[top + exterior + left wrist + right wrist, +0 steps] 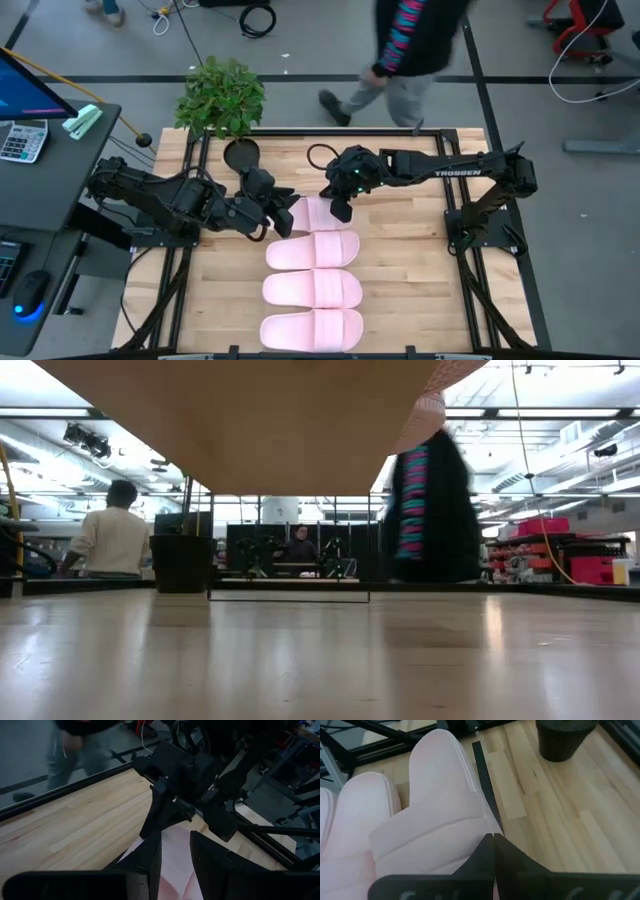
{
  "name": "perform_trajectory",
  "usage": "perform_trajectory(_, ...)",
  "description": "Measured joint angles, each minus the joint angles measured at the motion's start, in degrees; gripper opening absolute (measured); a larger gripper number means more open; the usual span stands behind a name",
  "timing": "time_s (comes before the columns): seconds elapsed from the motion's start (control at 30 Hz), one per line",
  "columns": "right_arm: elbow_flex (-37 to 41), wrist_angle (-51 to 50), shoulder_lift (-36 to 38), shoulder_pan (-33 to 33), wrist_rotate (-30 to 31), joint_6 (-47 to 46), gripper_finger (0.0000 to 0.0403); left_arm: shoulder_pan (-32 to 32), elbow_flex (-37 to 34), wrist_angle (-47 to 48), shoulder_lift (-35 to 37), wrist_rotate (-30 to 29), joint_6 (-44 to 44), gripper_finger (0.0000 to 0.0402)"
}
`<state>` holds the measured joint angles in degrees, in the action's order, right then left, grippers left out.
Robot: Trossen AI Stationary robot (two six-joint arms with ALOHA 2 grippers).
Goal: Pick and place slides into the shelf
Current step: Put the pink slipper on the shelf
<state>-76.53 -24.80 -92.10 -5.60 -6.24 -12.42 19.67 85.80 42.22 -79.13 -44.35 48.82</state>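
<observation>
Three pale pink slides (312,250) (312,288) (312,328) lie side by side in a column. A fourth slide (315,212) sits at the far end of that column, between both grippers. My left gripper (285,218) is open at its left end; in the left wrist view the fingers (150,865) stand on either side of the pink foam (175,865). My right gripper (340,207) is shut at its right end. The shelf (250,420) shows from beneath in the low view, with a thin black end rail (482,775). My right gripper is shut against the fourth slide at its side edge (487,826) near the strap (420,835), on the side facing the black rail. The fingers come slanting down from the table's right. The slide stretches away from them, beside the neighbouring slide (365,805). Whether it is lifted, I cannot tell.
A potted plant (220,95) and a dark round pot (240,155) stand at the far left corner. A person (410,45) walks past beyond the far edge. A desk with a calculator (22,140) is off the table's left. Bare wood lies on both sides of the slides.
</observation>
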Motion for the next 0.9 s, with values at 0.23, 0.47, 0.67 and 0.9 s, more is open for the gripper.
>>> perform_trajectory(0.23, 0.09, -0.17, -0.06, -0.08, -4.16, -1.36, 0.0000, -0.01, 0.00, 0.01, 0.00, -0.01, 0.02, 0.0107)
perform_trajectory(0.47, 0.11, -0.58, -0.12, -1.34, -8.75, -3.13, 0.0000, -0.01, 0.00, 0.02, 0.00, -0.01, 0.02, 0.0107)
perform_trajectory(0.67, 0.13, -0.90, -0.14, -2.01, -10.93, -4.17, 0.0000, -0.01, 0.00, 0.02, 0.00, -0.01, 0.04, 0.0107)
perform_trajectory(0.9, 0.71, -1.13, -0.14, -2.18, -13.62, -5.22, 0.0000, -0.01, 0.00, 0.02, 0.00, -0.01, 0.03, 0.0107)
